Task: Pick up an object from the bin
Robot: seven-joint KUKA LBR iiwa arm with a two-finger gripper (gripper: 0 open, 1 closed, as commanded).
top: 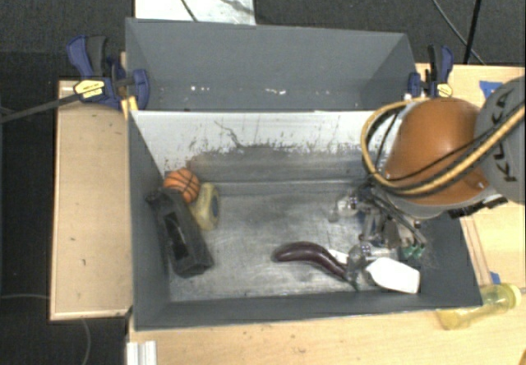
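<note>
The gripper [360, 255] is low in the front right part of the grey bin [271, 67]. It sits right at the right end of a dark purple curved thing [300, 254] that lies flat on the bin floor. I cannot tell if its jaws are wide or narrow. A white thing [396, 276] lies just beside it, to the right. Well apart, on the left side, 3 things lie close together: a black block [181, 233], a small orange ball [182, 183] and a pale yellow roll [205, 205].
</note>
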